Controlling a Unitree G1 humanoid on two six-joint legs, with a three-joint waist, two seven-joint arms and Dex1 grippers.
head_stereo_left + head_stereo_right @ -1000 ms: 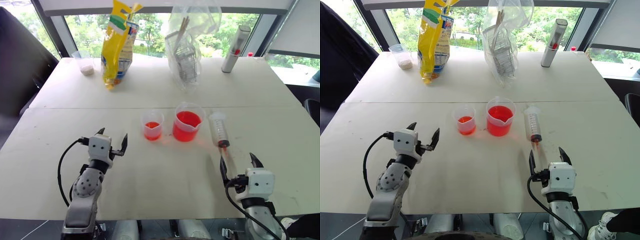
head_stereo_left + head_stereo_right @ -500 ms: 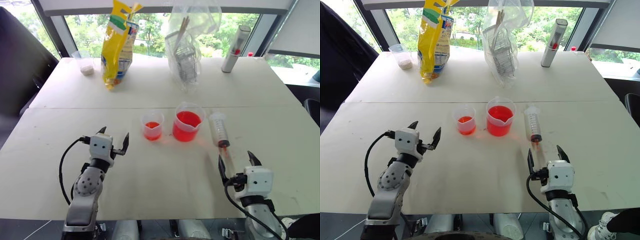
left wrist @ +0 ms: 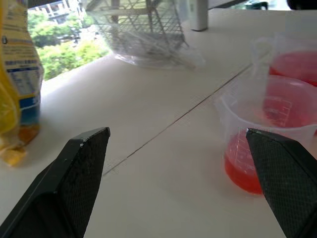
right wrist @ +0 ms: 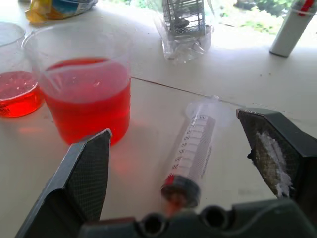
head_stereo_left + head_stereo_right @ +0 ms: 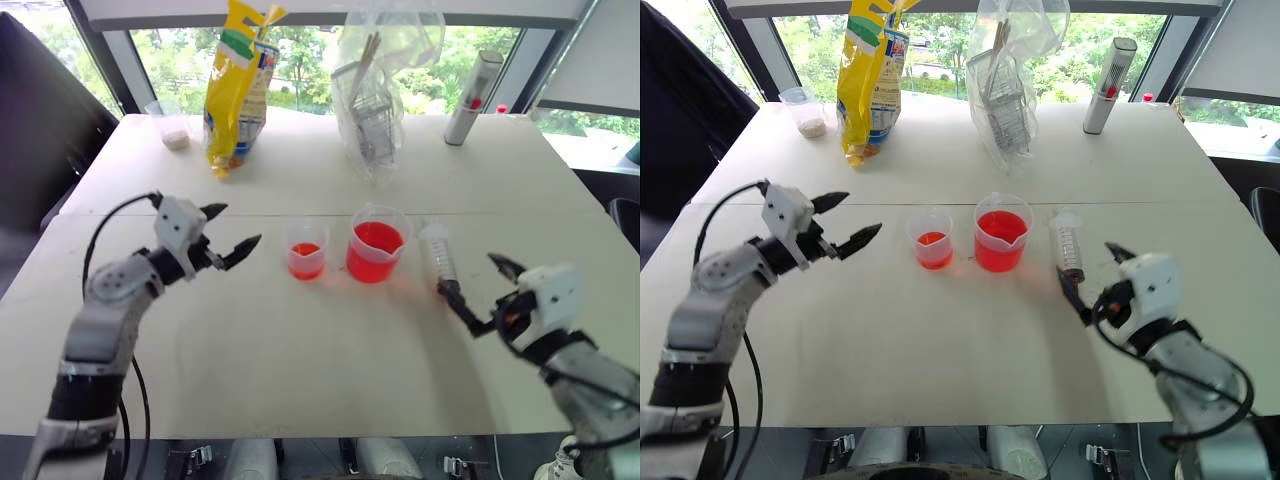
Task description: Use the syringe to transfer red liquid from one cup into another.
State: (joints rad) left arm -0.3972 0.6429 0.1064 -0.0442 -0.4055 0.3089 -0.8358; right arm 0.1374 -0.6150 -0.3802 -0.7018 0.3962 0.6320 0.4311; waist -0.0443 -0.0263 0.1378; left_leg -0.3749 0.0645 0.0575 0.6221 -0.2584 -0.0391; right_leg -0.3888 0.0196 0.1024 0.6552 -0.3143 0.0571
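The syringe [image 5: 437, 255] lies flat on the white table, just right of the cups, its red-stained tip toward me. The larger spouted cup [image 5: 376, 245] is more than half full of red liquid [image 4: 85, 96]. Left of it stands the smaller cup [image 5: 305, 250], with a little red liquid at its bottom. My left gripper [image 5: 235, 225] hovers open, left of the smaller cup and pointing at it. My right gripper [image 5: 466, 272] is open too, raised just right of the syringe's near end. Nothing is between either pair of fingers.
Along the far edge stand a yellow snack bag [image 5: 235, 85], a clear plastic bag holding a wire basket [image 5: 375, 90], a tall silver cylinder [image 5: 470, 98] and a small cup of beige stuff [image 5: 172, 125]. A seam crosses the table [image 5: 150, 215] behind the cups.
Both arms have lifted off the near table and reached forward. The left gripper swung right toward the smaller cup; the right one rose beside the syringe's tip. Both stayed open.
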